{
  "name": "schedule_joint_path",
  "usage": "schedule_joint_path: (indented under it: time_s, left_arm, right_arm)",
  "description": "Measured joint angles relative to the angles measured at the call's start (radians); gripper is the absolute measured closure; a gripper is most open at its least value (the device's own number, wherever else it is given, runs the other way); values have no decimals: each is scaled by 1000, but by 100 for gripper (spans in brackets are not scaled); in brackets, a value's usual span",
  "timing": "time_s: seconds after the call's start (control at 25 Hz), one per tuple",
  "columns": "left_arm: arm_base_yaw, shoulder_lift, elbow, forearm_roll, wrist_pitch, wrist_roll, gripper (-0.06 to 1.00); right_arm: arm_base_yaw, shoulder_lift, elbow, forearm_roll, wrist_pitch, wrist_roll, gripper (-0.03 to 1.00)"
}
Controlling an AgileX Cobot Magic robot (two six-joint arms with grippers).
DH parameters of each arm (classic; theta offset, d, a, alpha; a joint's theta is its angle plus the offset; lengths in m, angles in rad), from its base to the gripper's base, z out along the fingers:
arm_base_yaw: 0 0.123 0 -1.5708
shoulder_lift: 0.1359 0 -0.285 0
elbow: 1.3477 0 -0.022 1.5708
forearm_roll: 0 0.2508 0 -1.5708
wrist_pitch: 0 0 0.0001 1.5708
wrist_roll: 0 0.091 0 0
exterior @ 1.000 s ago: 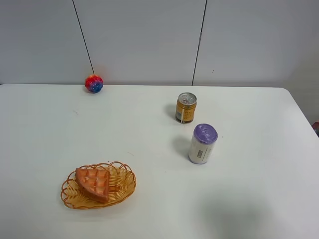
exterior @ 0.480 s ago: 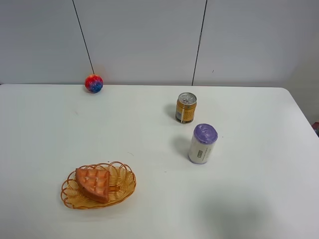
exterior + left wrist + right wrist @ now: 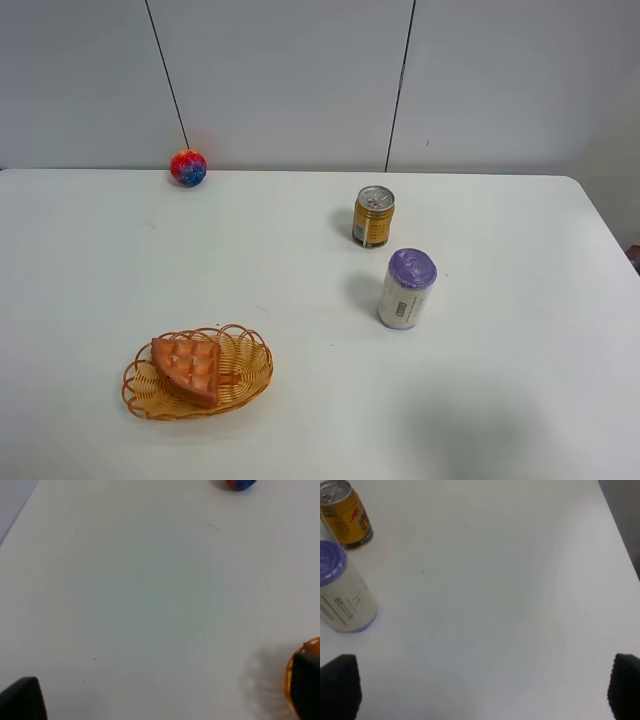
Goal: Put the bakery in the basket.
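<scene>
The orange-brown wedge with a grid top, the bakery (image 3: 188,368), lies inside the oval wicker basket (image 3: 252,372) at the front left of the table. A sliver of the basket's rim (image 3: 290,667) shows in the left wrist view. No arm shows in the exterior high view. My left gripper (image 3: 165,702) is open and empty, its dark fingertips (image 3: 22,700) far apart over bare table beside the basket. My right gripper (image 3: 482,690) is open and empty, its fingertips (image 3: 339,685) wide apart over the right part of the table.
A gold drink can (image 3: 373,216) stands at the middle back and shows in the right wrist view (image 3: 345,515). A white bottle with a purple cap (image 3: 407,289) stands in front of it. A multicoloured ball (image 3: 188,168) rests at the back left by the wall.
</scene>
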Motion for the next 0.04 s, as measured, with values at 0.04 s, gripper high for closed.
schedule_joint_path:
  time_s: [0.04]
  left_arm:
    - [0, 0, 0, 0, 0, 0, -5]
  right_arm:
    - [0, 0, 0, 0, 0, 0, -2]
